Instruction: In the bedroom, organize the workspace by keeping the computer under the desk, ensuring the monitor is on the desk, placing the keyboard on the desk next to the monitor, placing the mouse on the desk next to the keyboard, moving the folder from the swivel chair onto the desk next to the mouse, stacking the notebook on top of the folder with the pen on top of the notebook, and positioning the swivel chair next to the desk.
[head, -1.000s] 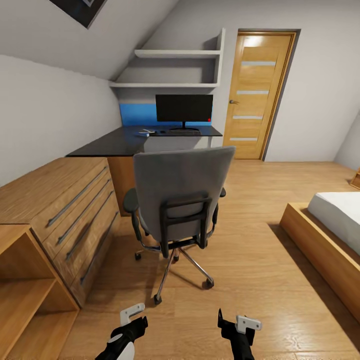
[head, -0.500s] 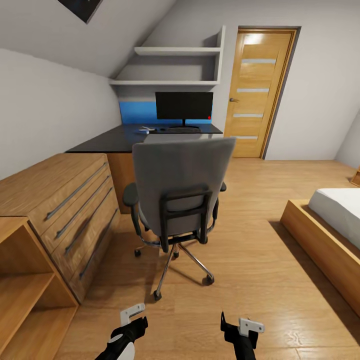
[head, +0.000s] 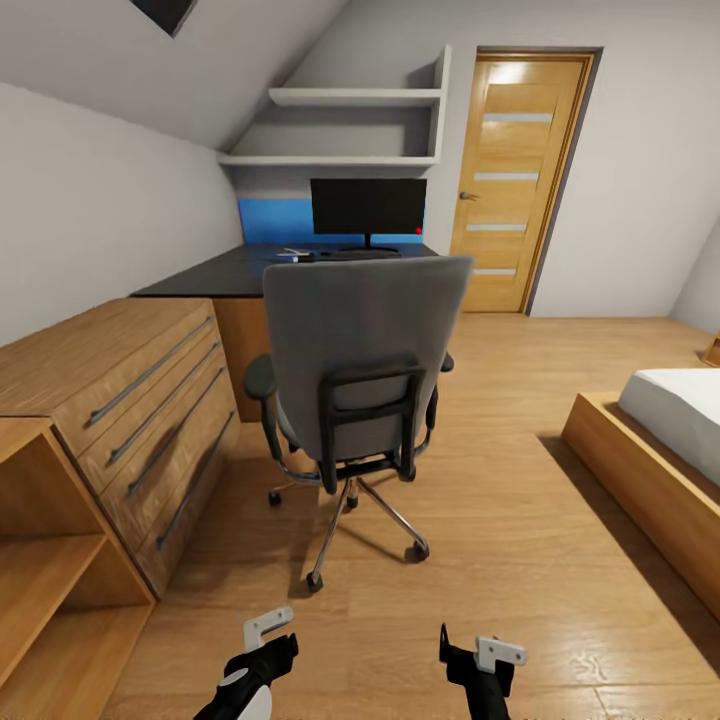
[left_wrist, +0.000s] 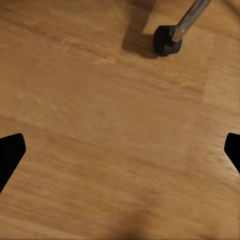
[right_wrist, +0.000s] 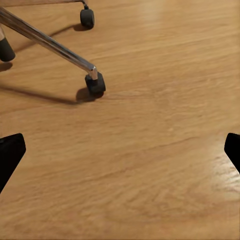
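The grey swivel chair stands on the floor ahead of me with its back turned my way. Its tall back hides the seat, so the folder is hidden. Behind it runs the black desk, with the monitor upright at its far end. Small items lie in front of the monitor, too small to name. My left gripper and right gripper hang low over the floor, both open and empty. A chair castor lies just beyond each.
An oak drawer cabinet and an open oak shelf unit line the left wall. A bed sits at the right. The oak door is shut in the far wall. White wall shelves hang above the desk.
The camera has sunk lower, so the chair looks nearer and its back covers more of the desk. Both arms hold the same pose.
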